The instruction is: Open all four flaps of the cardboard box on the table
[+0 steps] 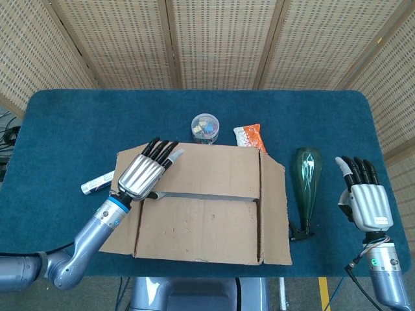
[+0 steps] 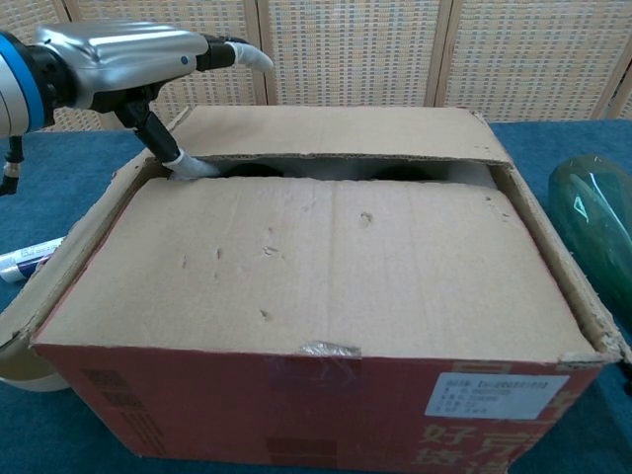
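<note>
The cardboard box (image 1: 207, 223) sits mid-table, its front wall (image 2: 296, 405) close to the chest camera. The near flap (image 2: 326, 267) lies flat. The far flap (image 1: 214, 170) (image 2: 336, 133) is tilted up, and a dark gap shows along the seam. My left hand (image 1: 144, 173) (image 2: 118, 59) is over the far flap's left end; its thumb (image 2: 183, 166) hooks under the flap's edge while the fingers stretch out above it. The side flaps (image 1: 273, 214) (image 1: 120, 236) lie spread outwards. My right hand (image 1: 364, 197) hangs open by the table's right edge, holding nothing.
A green glass bottle (image 1: 307, 178) (image 2: 592, 227) lies right of the box. Behind the box stand a clear jar (image 1: 205, 127) and an orange snack packet (image 1: 249, 137). A white tube (image 1: 97, 183) (image 2: 25, 262) and a tape roll (image 2: 20, 360) lie at the left.
</note>
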### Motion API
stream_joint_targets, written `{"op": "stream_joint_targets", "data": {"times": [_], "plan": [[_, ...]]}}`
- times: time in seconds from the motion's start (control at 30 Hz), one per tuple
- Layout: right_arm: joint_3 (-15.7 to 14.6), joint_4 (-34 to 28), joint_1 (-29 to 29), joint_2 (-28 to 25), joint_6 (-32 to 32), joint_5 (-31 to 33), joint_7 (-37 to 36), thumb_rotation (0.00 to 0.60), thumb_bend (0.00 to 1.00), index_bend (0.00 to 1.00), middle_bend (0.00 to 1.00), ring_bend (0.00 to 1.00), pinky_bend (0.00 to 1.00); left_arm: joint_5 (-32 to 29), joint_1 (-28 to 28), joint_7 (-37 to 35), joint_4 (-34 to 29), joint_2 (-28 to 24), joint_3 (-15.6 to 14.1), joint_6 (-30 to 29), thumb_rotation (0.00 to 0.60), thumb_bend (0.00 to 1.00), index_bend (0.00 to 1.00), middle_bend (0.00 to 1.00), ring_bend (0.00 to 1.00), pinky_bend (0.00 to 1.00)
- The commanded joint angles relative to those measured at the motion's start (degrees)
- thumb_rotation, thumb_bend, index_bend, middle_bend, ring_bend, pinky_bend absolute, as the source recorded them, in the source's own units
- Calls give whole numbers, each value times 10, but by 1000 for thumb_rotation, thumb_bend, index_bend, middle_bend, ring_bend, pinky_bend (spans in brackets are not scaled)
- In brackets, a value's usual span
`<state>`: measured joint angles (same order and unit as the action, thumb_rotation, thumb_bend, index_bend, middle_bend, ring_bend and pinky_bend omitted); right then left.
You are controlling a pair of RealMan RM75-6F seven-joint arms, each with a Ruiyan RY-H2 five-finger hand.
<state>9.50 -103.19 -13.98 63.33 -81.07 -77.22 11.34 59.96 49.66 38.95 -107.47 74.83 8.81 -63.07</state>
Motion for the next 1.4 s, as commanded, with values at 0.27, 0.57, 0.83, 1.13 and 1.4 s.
{"op": "stream_joint_targets", "data": {"times": [0.27, 0.57, 0.83, 1.13, 1.4], "plan": [[2, 4, -2, 1, 5, 1, -6, 600, 970, 58, 92, 0, 0, 49, -8, -22, 15, -7, 28, -48, 515, 248, 0, 0, 0, 0], [4, 5, -3, 0, 11, 4, -12, 600, 973, 58, 91, 0, 0, 41, 9, -21, 62, -15, 67, -49, 514, 248, 0, 0, 0, 0], [4, -2, -2, -5, 13, 6, -14, 600, 971, 58, 90, 0, 0, 29, 58, -40, 196, 16, 105, -14, 514, 247, 0, 0, 0, 0], [3, -13, 2, -12, 9, 3, -13, 600, 972, 58, 90, 0, 0, -7, 91, -30, 297, 65, 111, 19, 514, 247, 0, 0, 0, 0], [2, -20, 5, -16, 6, 1, -9, 600, 973, 58, 90, 0, 0, -36, 88, -33, 294, 62, 108, 35, 514, 247, 0, 0, 0, 0]]}}
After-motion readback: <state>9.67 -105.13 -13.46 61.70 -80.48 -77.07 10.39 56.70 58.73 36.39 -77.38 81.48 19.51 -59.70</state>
